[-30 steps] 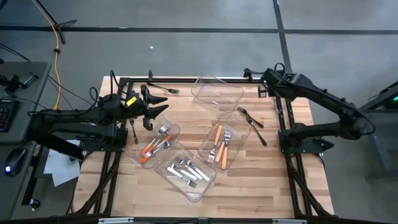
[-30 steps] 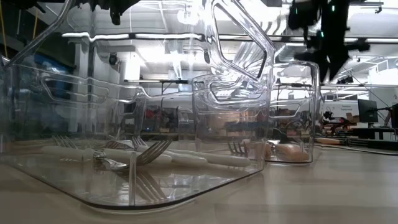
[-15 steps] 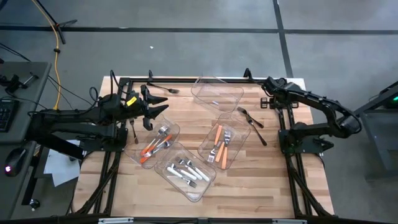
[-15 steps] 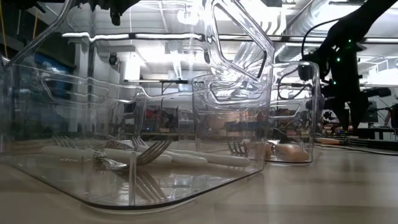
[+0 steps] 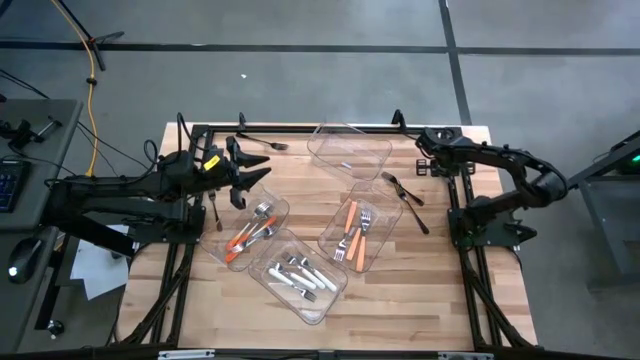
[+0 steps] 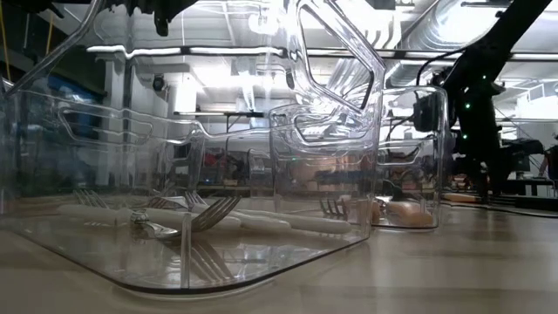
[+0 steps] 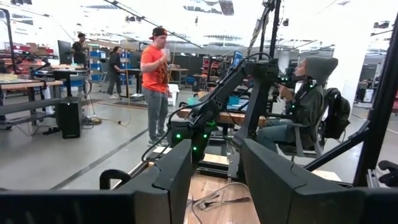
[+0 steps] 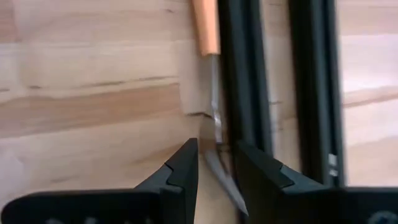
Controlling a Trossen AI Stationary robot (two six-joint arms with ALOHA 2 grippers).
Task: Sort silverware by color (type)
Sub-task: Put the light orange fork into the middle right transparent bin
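Knife, orange-handled [image 8: 208, 37], lies on bench [image 5: 400, 290] at far right corner, tight vs the black frame rail [image 8: 245, 74]. Right gripper [image 8: 214, 163] hangs over its blade, jaws spread narrowly, empty. Best approach imo: come straight down, straddle blade w/o catching the rail. Left gripper [image 5: 248, 168] waits at far left, jaws apart.

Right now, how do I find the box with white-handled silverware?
Look down on the wooden table. Mid-table, pick the clear bin lowest in the high view. Only it holds just white-handled silverware; both neighbouring bins show orange handles.
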